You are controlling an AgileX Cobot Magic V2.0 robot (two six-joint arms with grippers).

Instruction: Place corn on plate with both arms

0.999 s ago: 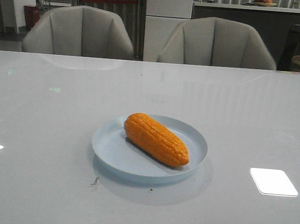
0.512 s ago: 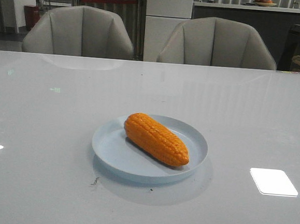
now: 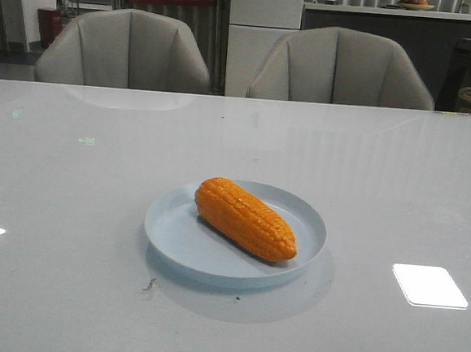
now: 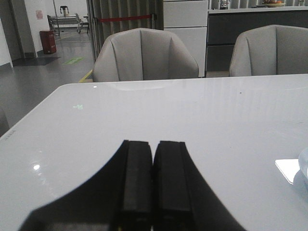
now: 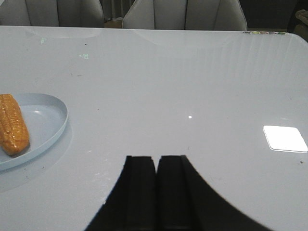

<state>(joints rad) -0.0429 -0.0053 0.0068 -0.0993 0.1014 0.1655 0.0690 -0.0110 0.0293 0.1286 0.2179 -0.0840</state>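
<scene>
The orange corn (image 3: 245, 218) lies on its side in the pale blue plate (image 3: 174, 228) at the middle of the white table, its tapered end toward the front right. Neither arm shows in the front view. My left gripper (image 4: 154, 143) is shut and empty above bare table, with only the plate's edge (image 4: 303, 163) in its view. My right gripper (image 5: 156, 158) is shut and empty over the table, to the right of the plate (image 5: 50, 120) and the corn (image 5: 12, 126).
Two grey chairs (image 3: 125, 49) (image 3: 340, 68) stand behind the table's far edge. A bright light patch (image 3: 428, 285) reflects on the table at the front right. A small dark smudge (image 3: 150, 284) lies in front of the plate.
</scene>
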